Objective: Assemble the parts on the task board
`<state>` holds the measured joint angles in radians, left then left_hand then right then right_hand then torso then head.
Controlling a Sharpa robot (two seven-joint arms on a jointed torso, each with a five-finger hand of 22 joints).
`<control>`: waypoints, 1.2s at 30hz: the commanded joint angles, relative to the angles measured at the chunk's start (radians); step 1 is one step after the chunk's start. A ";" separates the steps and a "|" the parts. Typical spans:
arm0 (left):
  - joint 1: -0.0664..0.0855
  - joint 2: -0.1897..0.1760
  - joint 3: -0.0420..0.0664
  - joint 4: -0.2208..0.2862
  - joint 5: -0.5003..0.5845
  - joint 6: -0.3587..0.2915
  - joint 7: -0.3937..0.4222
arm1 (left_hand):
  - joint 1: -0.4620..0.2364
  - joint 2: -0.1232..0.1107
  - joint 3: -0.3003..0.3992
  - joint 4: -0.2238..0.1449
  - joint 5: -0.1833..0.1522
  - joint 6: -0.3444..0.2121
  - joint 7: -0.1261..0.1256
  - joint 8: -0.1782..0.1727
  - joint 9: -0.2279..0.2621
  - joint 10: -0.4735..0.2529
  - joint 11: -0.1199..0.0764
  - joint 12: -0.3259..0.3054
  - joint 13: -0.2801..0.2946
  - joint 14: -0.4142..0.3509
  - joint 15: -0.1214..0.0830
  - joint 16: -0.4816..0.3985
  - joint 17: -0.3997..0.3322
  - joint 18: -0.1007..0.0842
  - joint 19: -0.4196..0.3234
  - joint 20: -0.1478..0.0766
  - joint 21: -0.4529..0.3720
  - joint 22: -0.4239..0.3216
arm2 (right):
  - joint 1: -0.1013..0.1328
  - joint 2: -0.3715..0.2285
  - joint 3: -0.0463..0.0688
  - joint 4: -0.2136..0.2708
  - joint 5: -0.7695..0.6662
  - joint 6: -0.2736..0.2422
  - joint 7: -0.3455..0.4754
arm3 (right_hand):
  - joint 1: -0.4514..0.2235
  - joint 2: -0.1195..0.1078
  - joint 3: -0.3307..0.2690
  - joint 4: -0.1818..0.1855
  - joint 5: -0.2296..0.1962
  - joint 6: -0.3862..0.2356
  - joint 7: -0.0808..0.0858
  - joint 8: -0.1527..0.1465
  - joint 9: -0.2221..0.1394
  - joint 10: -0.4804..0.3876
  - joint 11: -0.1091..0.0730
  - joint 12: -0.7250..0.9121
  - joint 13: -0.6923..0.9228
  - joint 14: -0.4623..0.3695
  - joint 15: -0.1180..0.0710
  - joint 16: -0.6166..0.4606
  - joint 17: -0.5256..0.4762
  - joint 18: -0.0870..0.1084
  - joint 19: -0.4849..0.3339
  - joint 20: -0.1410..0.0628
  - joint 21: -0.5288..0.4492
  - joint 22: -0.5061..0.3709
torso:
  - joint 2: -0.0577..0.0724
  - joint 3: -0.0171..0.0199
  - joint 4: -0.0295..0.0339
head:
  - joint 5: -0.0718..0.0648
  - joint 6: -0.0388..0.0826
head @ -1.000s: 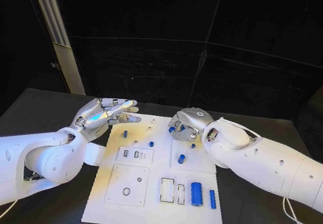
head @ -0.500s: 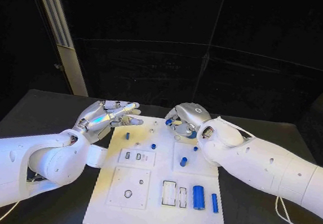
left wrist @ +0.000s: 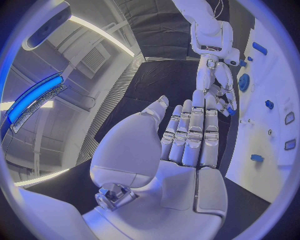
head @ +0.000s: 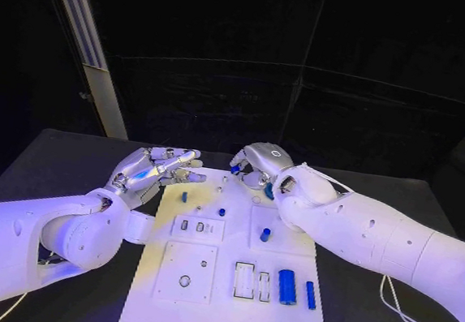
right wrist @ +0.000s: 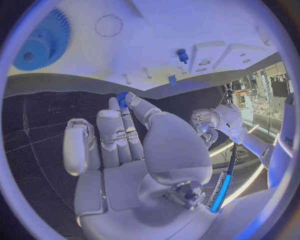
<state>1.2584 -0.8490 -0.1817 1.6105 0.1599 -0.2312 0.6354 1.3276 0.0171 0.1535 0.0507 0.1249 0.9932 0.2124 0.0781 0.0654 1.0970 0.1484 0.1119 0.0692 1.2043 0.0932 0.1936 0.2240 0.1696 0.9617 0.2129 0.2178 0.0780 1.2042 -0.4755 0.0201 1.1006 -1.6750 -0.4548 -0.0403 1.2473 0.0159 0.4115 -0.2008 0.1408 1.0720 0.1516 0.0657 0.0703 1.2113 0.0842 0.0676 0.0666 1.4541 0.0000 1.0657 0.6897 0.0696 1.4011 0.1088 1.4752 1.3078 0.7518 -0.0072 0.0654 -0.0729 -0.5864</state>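
On the near part of the task board (head: 222, 311) lie the waiting parts: a large blue cylinder (head: 286, 286) and a slimmer blue pin (head: 309, 295) side by side near the right edge, untouched over the last second. Further up, a short blue peg (head: 266, 235) and two small blue pieces (head: 221, 212) keep their places too. Beyond them, the left hand (head: 151, 167) hovers at the board's left edge with fingers straight and apart, holding nothing, much as it did a second ago. At the far end, the right hand (head: 258, 165) has drifted towards the board's far edge and slightly leftward; in the right wrist view it pinches a small blue gear (right wrist: 122, 97) between thumb and fingertips (right wrist: 129, 100), above the bare far area where a larger blue gear (right wrist: 41, 41) already sits. My reading is that the small gear is being carried to a post beside the larger one; seating is not yet done.
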 commanded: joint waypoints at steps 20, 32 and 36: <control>0.004 0.006 0.001 -0.002 0.000 0.009 0.003 | 0.012 0.000 0.003 -0.004 0.003 -0.001 0.003 -0.005 -0.001 -0.002 0.005 -0.008 -0.001 -0.004 0.005 -0.007 0.002 0.015 0.005 0.003 -0.004 -0.002 | 0.008 0.039 0.001 -0.018 -0.021 0.112 -0.042 | -0.012 -0.030 0.003 0.024 -0.011 -0.008 0.003 -0.002 -0.002 -0.006 0.001 -0.003 -0.001 -0.006 0.001 0.007 -0.004 -0.014 0.001 0.003 0.005 0.008 | 0.005 -0.0017 0.0003 | 0.010 -0.009; 0.005 0.005 0.001 -0.007 0.000 0.010 0.001 | 0.012 0.000 0.003 -0.004 0.003 -0.001 0.003 -0.005 -0.001 -0.002 0.005 -0.008 -0.001 -0.004 0.005 -0.007 0.002 0.015 0.005 0.003 -0.004 -0.002 | 0.008 0.066 0.001 -0.042 -0.052 0.104 -0.071 | -0.015 -0.034 0.003 0.029 -0.010 -0.010 0.003 -0.002 -0.002 -0.009 0.002 -0.004 -0.001 -0.008 0.001 0.003 -0.014 -0.013 -0.003 0.003 0.003 0.003 | 0.009 -0.0025 -0.0006 | 0.011 -0.009; 0.006 0.006 0.001 -0.010 0.000 0.011 0.000 | 0.012 0.000 0.003 -0.004 0.003 -0.001 0.003 -0.005 -0.001 -0.002 0.005 -0.008 -0.001 -0.004 0.005 -0.007 0.002 0.015 0.005 0.003 -0.004 -0.002 | 0.009 0.073 0.001 -0.049 -0.066 0.100 -0.074 | -0.015 -0.035 0.003 0.030 -0.010 -0.011 0.003 -0.002 -0.002 -0.010 0.002 -0.004 -0.001 -0.009 0.001 0.000 -0.018 -0.013 -0.004 0.003 0.002 0.001 | 0.009 -0.0026 0.0000 | 0.011 -0.013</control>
<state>1.2620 -0.8444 -0.1815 1.6000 0.1605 -0.2314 0.6330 1.3276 0.0171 0.1535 0.0508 0.1249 0.9933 0.2124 0.0782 0.0655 1.0970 0.1484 0.1071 0.0693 1.2043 0.0931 0.1936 0.2250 0.1696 0.9617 0.2129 0.2178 0.0770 1.2103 -0.4042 0.0207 1.0536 -1.7127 -0.3516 -0.1008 1.2331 -0.0066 0.4145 -0.1748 0.1351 1.0679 0.1550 0.0658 0.0692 1.2077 0.0877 0.0677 0.0664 1.4506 0.0035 1.0707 0.6726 0.0697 1.4010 0.1088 1.4752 1.3076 0.7604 -0.0095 0.0654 -0.0617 -0.5979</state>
